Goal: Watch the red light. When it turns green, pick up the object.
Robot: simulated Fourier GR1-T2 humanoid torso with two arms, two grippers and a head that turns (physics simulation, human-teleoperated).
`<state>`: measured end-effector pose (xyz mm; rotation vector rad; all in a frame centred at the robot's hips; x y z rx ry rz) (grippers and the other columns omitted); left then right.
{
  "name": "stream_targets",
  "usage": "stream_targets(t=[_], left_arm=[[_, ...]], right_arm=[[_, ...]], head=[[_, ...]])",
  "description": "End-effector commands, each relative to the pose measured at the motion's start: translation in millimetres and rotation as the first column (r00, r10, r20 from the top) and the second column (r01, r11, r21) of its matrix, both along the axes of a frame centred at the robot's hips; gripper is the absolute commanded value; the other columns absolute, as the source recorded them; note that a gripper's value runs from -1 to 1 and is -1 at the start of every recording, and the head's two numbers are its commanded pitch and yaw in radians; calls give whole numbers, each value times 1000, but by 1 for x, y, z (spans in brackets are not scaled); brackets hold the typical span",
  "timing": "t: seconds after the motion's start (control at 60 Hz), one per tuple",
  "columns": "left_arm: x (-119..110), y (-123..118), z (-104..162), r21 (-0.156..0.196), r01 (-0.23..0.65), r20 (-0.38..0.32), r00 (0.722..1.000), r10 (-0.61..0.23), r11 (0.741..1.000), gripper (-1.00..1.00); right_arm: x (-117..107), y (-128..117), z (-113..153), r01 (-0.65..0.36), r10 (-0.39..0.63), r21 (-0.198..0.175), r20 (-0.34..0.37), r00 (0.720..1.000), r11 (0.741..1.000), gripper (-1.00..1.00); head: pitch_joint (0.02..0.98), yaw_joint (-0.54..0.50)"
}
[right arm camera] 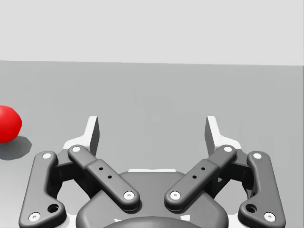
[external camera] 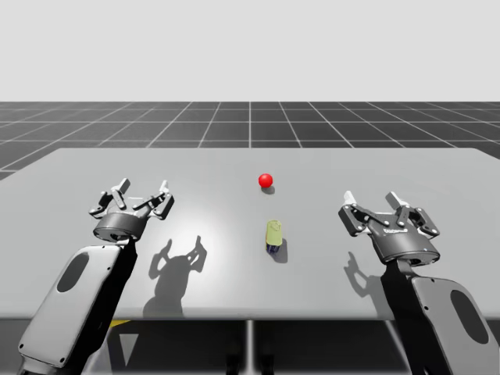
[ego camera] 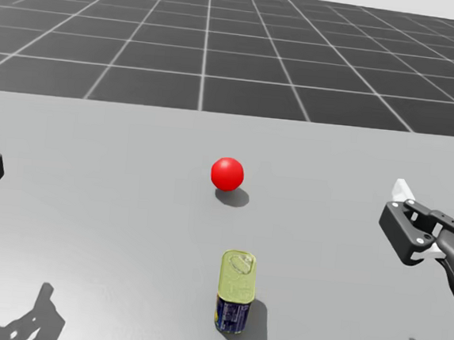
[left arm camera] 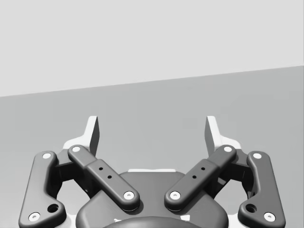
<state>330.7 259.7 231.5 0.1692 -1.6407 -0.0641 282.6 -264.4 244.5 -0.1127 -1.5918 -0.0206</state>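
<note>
No legible text or numbers, print on yellow-topped blue can (ego camera: 235,292) unreadable

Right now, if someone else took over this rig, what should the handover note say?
Left pincer: open, holding nothing, hovering over the left part of the table.
Right pincer: open, holding nothing, hovering over the right part.
Light: a ball at mid-table, showing red.
Can: yellow-green top, dark blue side, on the table just nearer me than the light, between the arms, touched by neither pincer.
Done: nothing picked up.
Left: wait for green, then grasp and lift the can. The right pincer looks slightly closer to it.
</note>
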Motion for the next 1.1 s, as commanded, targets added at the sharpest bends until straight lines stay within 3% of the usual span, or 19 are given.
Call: stream_targets(t=[0.017,1.1], left_arm=[[0,0,0,0,0,0,1000,0,1000,-1000],[0,-1,-1,8,5,-5,1000,-5,1000,-1000]], right_arm=[[0,0,0,0,0,0,1,1000,1000,-1000],[0,0,0,8,-8,-13,6,1000,1000,-1000]], head=[[590,-87],[596,-90]])
